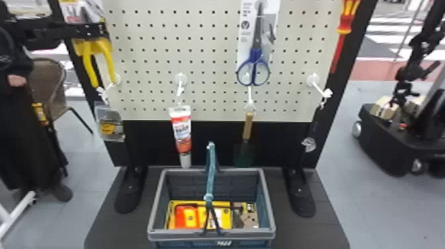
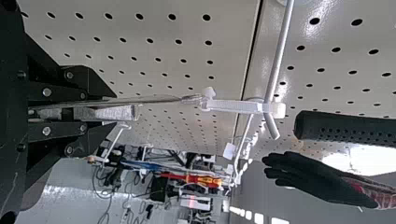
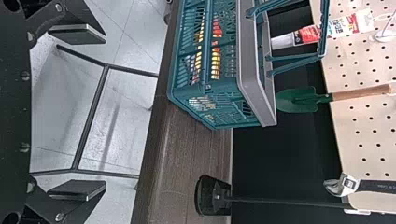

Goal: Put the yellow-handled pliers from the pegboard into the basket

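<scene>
"Where are the pliers [image 1: 88,63]?"

"At the pegboard's [image 1: 198,49] left edge, clenched in the left gripper [image 1: 101,30], their white tie [image 2: 233,106] at the hook [image 2: 279,56]."

"And the right gripper [image 3: 103,112]?"

"Released, jaws wide apart, near the basket [image 1: 178,234]."

Your head cam looks forward and down at the pegboard [image 1: 212,44] and basket [image 1: 175,235]. Your left wrist cam's close to the pegboard; the right shares the basket.

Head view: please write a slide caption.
Robot's left jaws grip yellow-handled pliers at the pegboard; the basket stands below.
</scene>
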Controlling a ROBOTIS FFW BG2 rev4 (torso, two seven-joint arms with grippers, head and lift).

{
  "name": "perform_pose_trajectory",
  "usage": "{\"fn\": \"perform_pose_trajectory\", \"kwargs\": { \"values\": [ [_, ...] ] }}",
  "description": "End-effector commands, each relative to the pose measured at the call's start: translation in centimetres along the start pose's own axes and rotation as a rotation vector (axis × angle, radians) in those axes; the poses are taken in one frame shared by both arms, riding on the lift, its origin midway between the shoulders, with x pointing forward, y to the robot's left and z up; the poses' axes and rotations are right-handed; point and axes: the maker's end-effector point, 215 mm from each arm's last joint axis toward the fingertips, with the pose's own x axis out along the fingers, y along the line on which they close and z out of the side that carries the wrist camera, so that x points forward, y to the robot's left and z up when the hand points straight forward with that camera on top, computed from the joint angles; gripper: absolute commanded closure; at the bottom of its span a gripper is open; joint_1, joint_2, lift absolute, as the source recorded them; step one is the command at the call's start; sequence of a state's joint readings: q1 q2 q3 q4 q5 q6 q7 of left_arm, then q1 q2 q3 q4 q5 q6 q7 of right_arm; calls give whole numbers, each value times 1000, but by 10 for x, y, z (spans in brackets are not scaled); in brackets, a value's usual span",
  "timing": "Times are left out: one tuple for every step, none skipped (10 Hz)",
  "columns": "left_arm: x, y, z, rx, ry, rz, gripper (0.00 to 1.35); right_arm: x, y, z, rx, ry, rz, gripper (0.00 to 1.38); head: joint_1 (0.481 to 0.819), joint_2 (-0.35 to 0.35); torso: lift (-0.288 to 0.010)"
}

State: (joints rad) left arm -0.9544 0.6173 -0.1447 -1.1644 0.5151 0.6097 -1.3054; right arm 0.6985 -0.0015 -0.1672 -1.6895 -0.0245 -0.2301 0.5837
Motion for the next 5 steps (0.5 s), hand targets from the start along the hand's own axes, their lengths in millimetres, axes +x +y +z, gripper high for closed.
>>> {"fn": "perform_pose_trajectory", "kwargs": {
  "values": [
    [0, -1, 1, -2, -1, 0, 1145, 0, 1, -1, 3, 1, 0, 193, 549, 0, -100],
    [0, -1, 3, 3, -1, 0, 1145, 0, 0, -1, 3, 1, -2, 193, 549, 0, -100],
    [1, -1, 2, 1, -1, 0, 1145, 0, 1, -1, 3, 1, 0, 193, 549, 0, -100],
    [1, -2, 3, 3, -1, -1, 1145, 0, 0, -2, 5, 3, -2, 193, 549, 0, -100],
    [1, -3, 4, 6, 0, -1, 1145, 0, 1, -3, 6, 5, -2, 193, 549, 0, -100]
  ]
}}
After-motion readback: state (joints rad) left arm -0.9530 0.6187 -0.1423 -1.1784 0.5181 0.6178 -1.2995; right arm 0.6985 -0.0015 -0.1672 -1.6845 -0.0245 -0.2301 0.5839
